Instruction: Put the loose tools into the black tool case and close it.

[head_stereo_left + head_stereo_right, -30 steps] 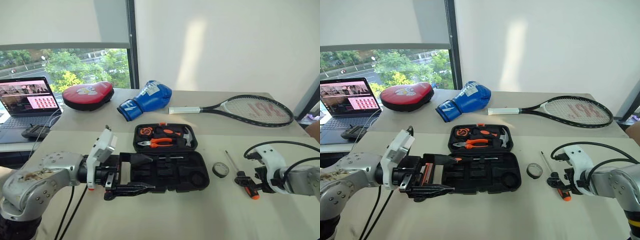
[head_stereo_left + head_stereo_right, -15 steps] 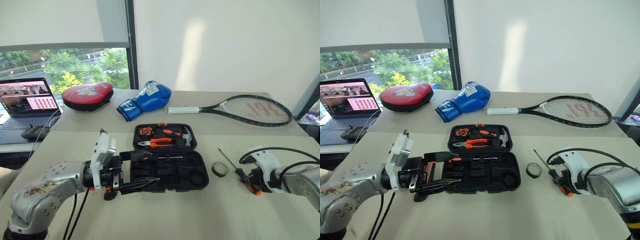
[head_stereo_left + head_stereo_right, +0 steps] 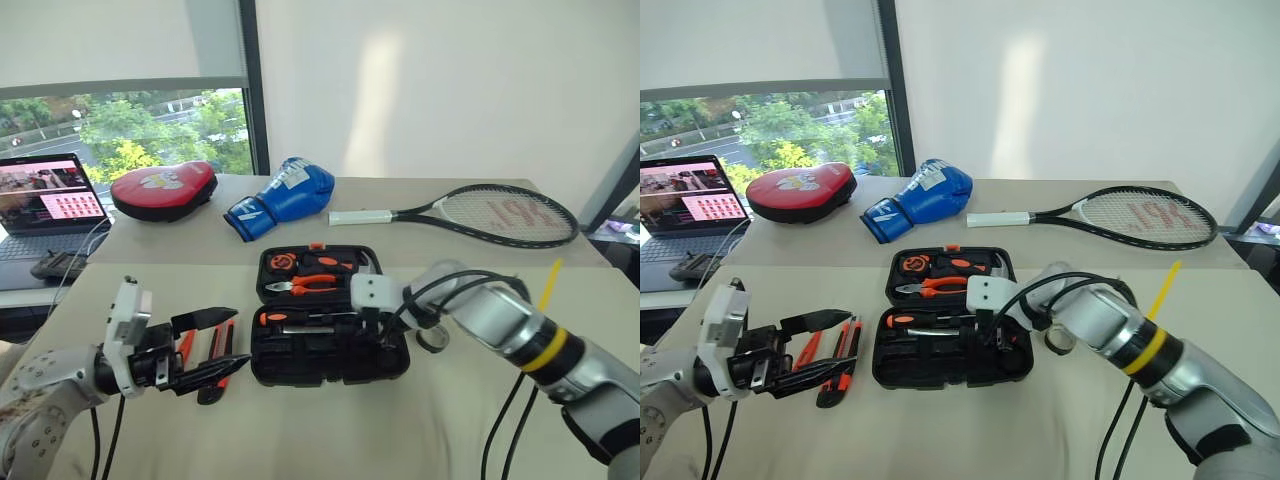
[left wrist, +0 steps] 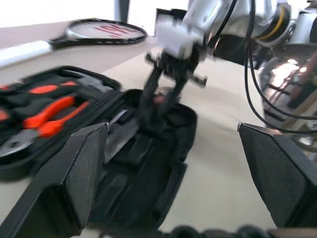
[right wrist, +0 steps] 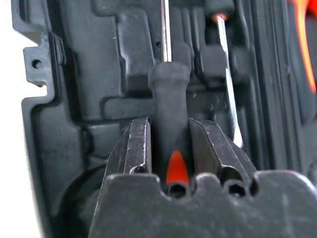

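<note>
The black tool case lies open mid-table, lid half toward the back. My right gripper hangs over its front half, pointing down, shut on a black-and-orange screwdriver whose shaft runs over the moulded slots. A second screwdriver lies in the case. Left of the case my left gripper is open and holds nothing, level above the table. Beneath it lie the utility knife and the slim orange tester screwdriver. The dark tape roll sits right of the case, partly behind my right arm.
Orange-handled pliers and other tools fill the lid. At the back are a laptop, a red pad, a blue boxing glove and a tennis racket. My right arm's cables hang over the table's right front.
My right gripper closed on the screwdriver at the table's right, carried it left over the case and rolled downward. My left arm drew back left, uncovering the knife and tester. The view shifted.
</note>
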